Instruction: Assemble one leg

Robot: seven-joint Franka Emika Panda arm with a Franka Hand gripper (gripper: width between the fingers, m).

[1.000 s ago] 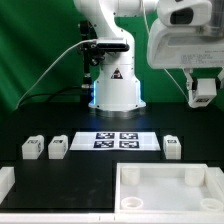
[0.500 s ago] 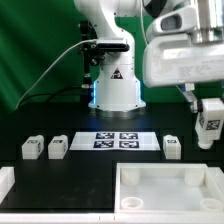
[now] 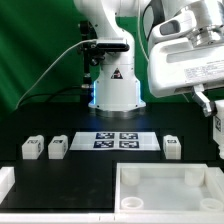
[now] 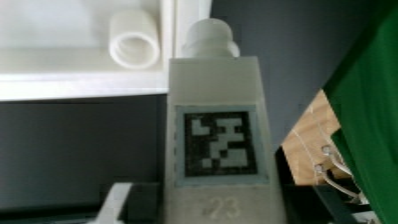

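White leg (image 4: 217, 95), black-and-white checked tag (image 4: 217, 141), black table (image 3: 90, 172)

Counting four legs: leg (image 3: 31, 148), leg (image 3: 57, 148), leg (image 3: 172, 148), plus one more leg (image 4: 217, 130) up close in the wrist view. Just one marker board (image 3: 118, 141), four tags (image 3: 105, 137) on it. One big white tray part (image 3: 160, 166) too.

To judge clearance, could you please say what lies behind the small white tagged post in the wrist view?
Past the small white tagged leg show the large white tray-like part, a round socket and black table; anything directly behind it is covered.
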